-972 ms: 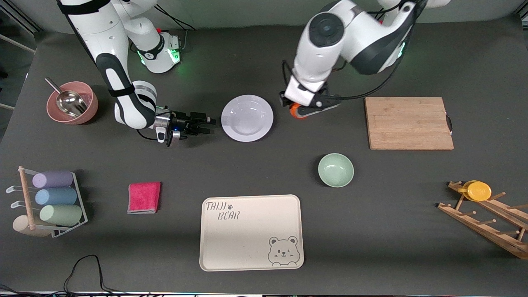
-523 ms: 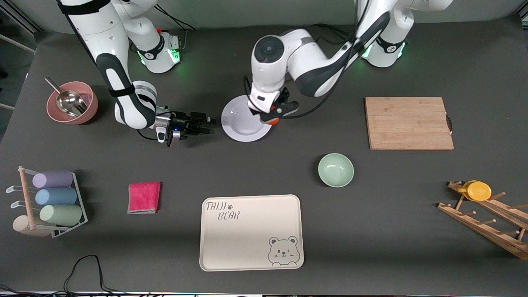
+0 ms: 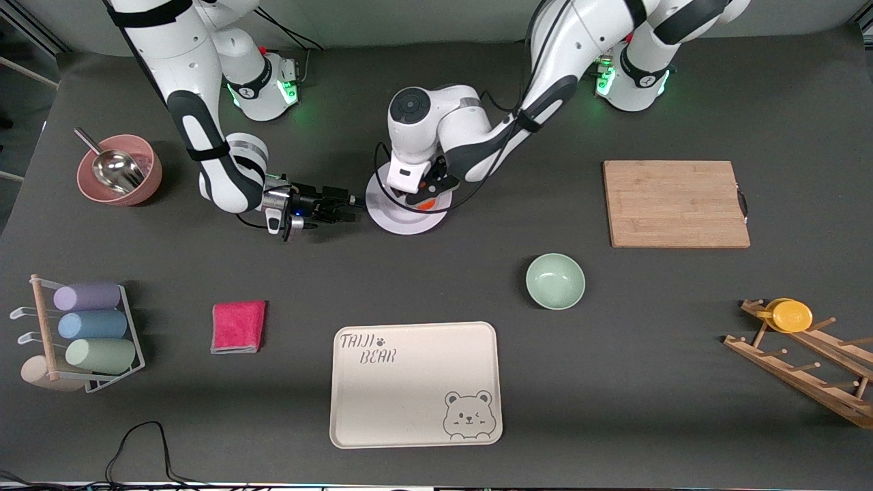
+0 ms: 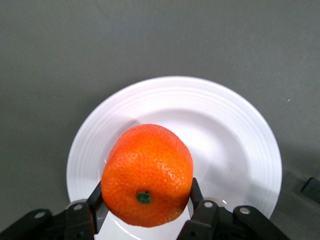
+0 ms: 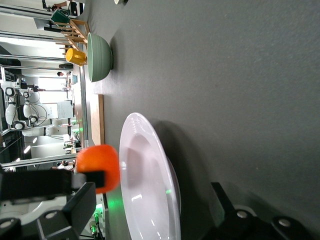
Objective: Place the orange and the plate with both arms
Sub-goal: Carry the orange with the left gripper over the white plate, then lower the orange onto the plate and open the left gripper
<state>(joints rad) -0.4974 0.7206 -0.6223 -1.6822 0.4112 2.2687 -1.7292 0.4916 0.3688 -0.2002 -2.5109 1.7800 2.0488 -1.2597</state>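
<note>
The left gripper (image 3: 424,198) hangs over the round glossy white plate (image 3: 382,204), its black fingers (image 4: 202,212) clamped on either side of the small round bright orange fruit (image 4: 147,175). The orange is held in the air above the plate's shallow centre, and the right wrist view shows a clear gap between fruit and plate (image 5: 150,195). Its green stem end faces the left wrist camera.

The plate rests on the dark grey surface (image 3: 477,286), which serves as the landmark here. The right gripper (image 3: 344,206) lies low over the surface just beside the plate's rim, at the side toward the right arm's end of the table, with its fingers spread apart and nothing between them.

The pale green bowl (image 3: 555,281) stands nearer to the front camera than the plate and toward the left arm's end. The cream rectangular bear tray (image 3: 415,385) lies nearer still than the plate. The bamboo cutting board (image 3: 675,203) sits well apart from the plate toward the left arm's end, and the pink bowl with a metal scoop (image 3: 119,169) sits well apart toward the right arm's end.
</note>
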